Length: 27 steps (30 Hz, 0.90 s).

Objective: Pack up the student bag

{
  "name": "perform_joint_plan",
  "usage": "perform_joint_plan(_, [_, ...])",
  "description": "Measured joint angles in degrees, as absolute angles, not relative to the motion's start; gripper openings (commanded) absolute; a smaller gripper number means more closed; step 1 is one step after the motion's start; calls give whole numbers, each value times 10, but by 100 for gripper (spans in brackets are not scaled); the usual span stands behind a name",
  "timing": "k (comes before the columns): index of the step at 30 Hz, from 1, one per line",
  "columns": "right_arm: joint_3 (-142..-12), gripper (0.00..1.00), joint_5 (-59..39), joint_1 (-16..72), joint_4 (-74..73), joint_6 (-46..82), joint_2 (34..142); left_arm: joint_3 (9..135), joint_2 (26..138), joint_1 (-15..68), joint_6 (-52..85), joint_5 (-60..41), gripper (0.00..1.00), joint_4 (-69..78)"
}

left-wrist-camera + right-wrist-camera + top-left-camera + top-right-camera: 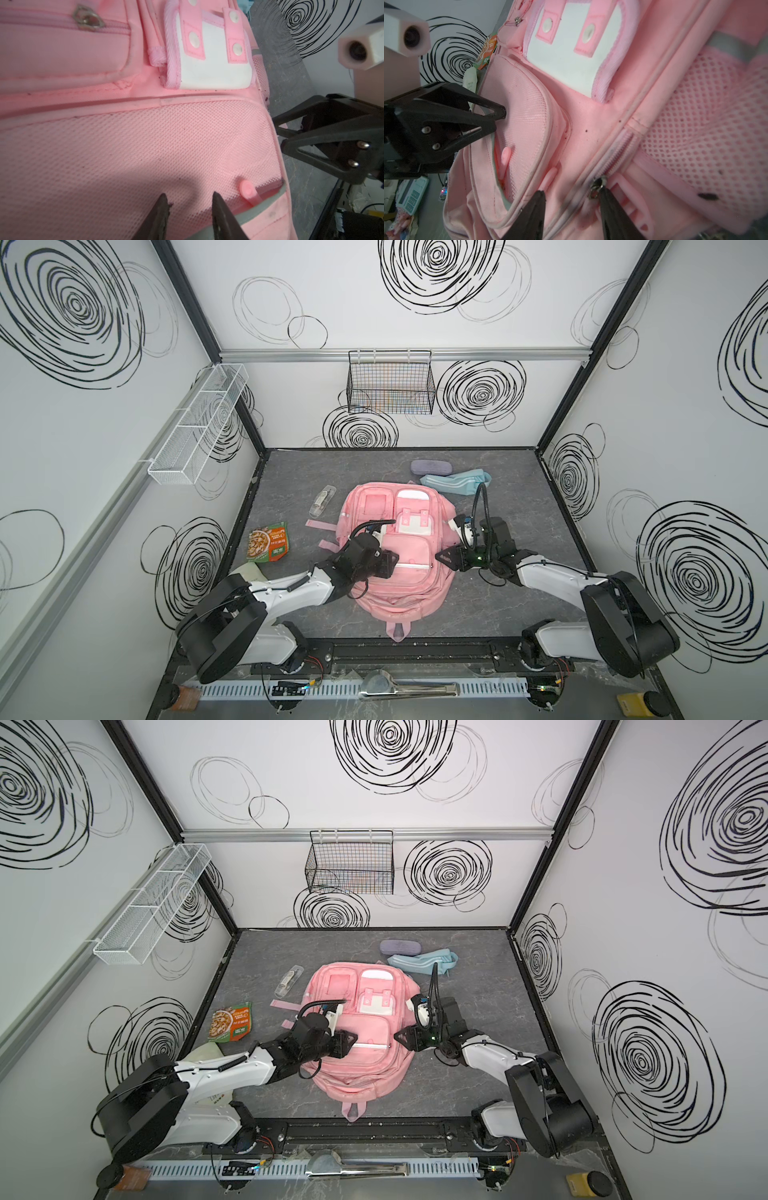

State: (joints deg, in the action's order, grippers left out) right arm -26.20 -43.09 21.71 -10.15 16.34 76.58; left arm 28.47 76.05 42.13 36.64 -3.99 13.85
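The student bag (399,589) (361,1077) is a pink backpack lying flat, front up, in the middle of the grey table. My left gripper (395,562) (189,195) hovers over its lower front pocket, open, with only pink mesh showing between the fingers. A pink zipper pull (247,189) lies just beside it. My right gripper (439,556) (572,192) is at the bag's right side, open, its fingers straddling a zipper line. A metal zipper slider (596,187) sits right against one fingertip. The two grippers point at each other across the pocket.
An orange-green snack packet (268,547) and a clear case (322,499) lie left of the bag. A purple case (430,467) and a light-blue pouch (455,482) lie behind it. A black wire basket (390,383) and a white mesh shelf (199,423) hang on the walls.
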Motion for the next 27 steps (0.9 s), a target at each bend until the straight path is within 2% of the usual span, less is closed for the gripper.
perform_joint_plan(3, [-257,50,-437,217,-119,197,771,285,762,421,366,-40,39,139])
perform_joint_plan(10, [-201,33,-502,198,-229,289,776,285,770,421,367,-40,38,147])
perform_joint_plan(14, [-174,31,-547,177,-257,325,779,285,774,421,367,-41,38,152])
perform_joint_plan(22, [-175,32,-554,160,-230,320,772,285,777,421,367,-45,38,157])
perform_joint_plan(27, [-181,43,-552,161,-223,315,773,285,781,421,368,-46,38,166])
